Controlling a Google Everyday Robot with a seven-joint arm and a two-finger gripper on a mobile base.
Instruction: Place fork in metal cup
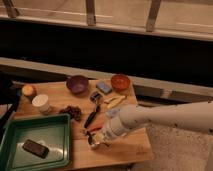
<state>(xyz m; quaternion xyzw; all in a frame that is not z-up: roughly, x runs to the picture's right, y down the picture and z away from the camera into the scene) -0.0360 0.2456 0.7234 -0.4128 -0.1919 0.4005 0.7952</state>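
Two bowls stand at the far side of the table (127, 143): a purple bowl (77, 84) and an orange bowl (120, 82), with a blue block (104, 87) between them. The cup (95, 96) is just in front of the block, near the middle of the table. The fork (92, 117) seems to be the long dark piece lying just in front of the cup. The gripper (97, 140) hangs low over the near part of the table, close to the near end of the fork, on a white arm (165, 117) that comes from the right. The claw is shut; whether it is pinching something thin, I cannot tell. At the left, a green tray (52, 135) holds a dark object (35, 148).
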